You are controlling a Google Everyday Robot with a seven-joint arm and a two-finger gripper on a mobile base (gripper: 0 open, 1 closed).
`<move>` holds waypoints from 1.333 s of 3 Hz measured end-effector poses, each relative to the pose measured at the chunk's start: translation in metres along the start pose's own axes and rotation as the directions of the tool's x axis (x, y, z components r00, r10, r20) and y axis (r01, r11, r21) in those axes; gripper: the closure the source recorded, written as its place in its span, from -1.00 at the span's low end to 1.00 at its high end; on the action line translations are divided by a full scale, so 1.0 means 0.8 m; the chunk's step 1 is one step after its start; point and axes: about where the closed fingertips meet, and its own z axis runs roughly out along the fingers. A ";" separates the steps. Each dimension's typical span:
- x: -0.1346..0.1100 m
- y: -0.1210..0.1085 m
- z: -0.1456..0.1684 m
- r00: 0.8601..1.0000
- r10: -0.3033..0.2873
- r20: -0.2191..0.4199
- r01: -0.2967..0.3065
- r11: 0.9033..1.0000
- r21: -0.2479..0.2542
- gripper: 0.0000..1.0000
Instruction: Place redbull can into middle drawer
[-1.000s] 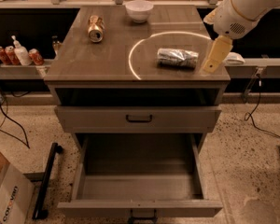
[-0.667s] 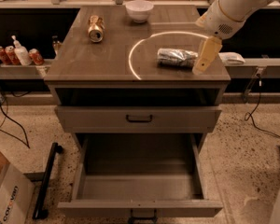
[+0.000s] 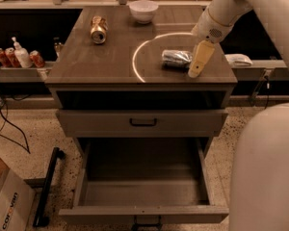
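The redbull can lies on its side on the right part of the grey cabinet's top, inside a bright ring of light. My gripper hangs from the cream arm coming in from the upper right, and its tip sits over the can's right end, close to or touching it. The middle drawer is pulled wide open below, with a bare grey floor and a small dark handle on its front edge.
A gold-orange can lies at the top's back left and a white bowl stands at the back. The upper drawer front with its black bar handle is closed. Small red cans and a pump bottle sit on the left shelf. A cardboard box is on the floor at left.
The arm has swung left and slightly down, bringing the gripper from near the cabinet's right edge to over the redbull can's right end. The can has not moved.
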 end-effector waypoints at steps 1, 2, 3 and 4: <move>0.004 -0.006 0.017 1.000 -0.002 -0.020 0.002 1.000 -0.027 -0.61; 0.013 -0.008 0.027 0.999 0.004 -0.036 -0.005 0.999 -0.045 -0.18; 0.019 -0.011 0.020 0.999 0.002 -0.034 -0.003 0.999 -0.035 0.44; 0.021 -0.009 0.011 1.000 -0.005 -0.018 0.004 1.000 -0.024 0.91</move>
